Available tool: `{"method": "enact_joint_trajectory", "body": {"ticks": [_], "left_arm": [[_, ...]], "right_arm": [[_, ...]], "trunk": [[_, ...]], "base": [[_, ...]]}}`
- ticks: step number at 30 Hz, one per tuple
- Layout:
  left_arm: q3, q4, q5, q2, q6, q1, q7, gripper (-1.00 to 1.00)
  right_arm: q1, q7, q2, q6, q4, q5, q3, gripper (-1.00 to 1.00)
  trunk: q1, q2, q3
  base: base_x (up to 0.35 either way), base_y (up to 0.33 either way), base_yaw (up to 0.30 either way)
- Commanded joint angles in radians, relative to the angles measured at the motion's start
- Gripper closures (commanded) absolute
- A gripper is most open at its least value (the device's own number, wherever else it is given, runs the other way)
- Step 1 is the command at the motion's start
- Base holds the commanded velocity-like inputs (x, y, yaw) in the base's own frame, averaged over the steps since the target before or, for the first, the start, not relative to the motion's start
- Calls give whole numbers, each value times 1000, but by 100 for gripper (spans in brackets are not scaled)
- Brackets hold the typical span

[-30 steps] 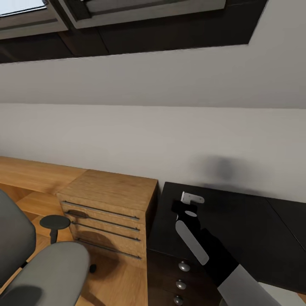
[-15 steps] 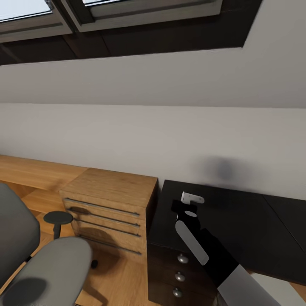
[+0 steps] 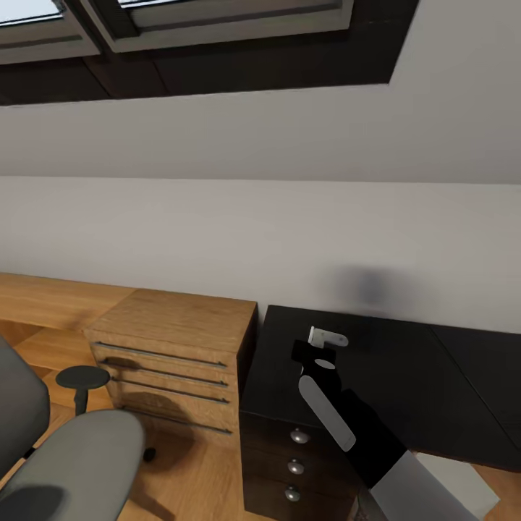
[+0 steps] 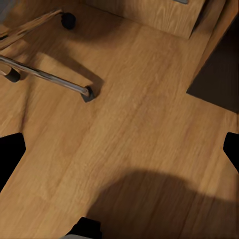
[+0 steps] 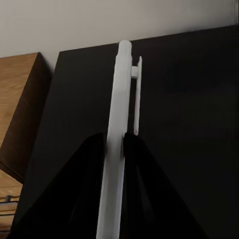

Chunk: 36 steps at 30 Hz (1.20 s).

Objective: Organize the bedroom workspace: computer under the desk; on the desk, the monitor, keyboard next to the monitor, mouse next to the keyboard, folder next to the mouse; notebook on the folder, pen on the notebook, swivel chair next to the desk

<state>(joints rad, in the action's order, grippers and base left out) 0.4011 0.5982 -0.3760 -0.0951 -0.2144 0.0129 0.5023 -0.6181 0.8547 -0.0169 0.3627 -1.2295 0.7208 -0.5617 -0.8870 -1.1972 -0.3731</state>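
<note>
Right gripper (image 5: 114, 147) clamped on white pen (image 5: 119, 124), above black desk (image 3: 405, 376), wooden cabinet (image 3: 174, 340) beside, drawers shut

head over desk (image 3: 405, 362), wrists close

Your tabletop (image 3: 405, 376) is glossy black, and the drawers (image 3: 268, 463) below it are black too, each with a round silver knob (image 3: 296, 435). The pen (image 5: 117, 149) you hold is plain white, clip included, and the right gripper (image 5: 115, 149) around it is black; the arm behind it shows black with pale grey panels. Beside the desk, the cabinet (image 3: 174, 347) is warm honey wood with visible grain and dark metal bar handles. The floor (image 4: 124, 124) has the same golden wood grain. Your chair (image 3: 72, 463) has a grey seat and back, a black armrest (image 3: 82, 377) and a chrome leg (image 4: 45, 74). The wall (image 3: 260, 231) is off-white, under dark window frames.
</note>
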Motion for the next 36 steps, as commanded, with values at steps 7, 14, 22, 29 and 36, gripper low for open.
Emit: {"method": "enact_joint_trajectory", "body": {"ticks": [7,14,22,29,36], "left_arm": [[7,0,-11,1,-6,1,6,-100],[7,0,-11,1,-6,1,7,-100],[5,-10,-13,2,-7,1,6,-100],[4,-40,-12,4,-6,1,5,-100],[4,-44,-12,6,-7,1,4,-100]], "right_arm": [[-2,3,0,4,0,5,-1,100],[-2,2,0,4,0,5,-1,100],[-1,2,2,4,1,4,0,100],[-1,3,6,5,1,3,4,100],[-2,2,13,5,6,3,57,100]], "trunk": [[0,-1,-1],[0,-1,-1],[0,-1,-1],[0,-1,-1],[0,-1,-1]], "base": [[0,0,-256],[0,0,-262],[0,0,-270],[0,0,-292],[0,0,-297]]}}
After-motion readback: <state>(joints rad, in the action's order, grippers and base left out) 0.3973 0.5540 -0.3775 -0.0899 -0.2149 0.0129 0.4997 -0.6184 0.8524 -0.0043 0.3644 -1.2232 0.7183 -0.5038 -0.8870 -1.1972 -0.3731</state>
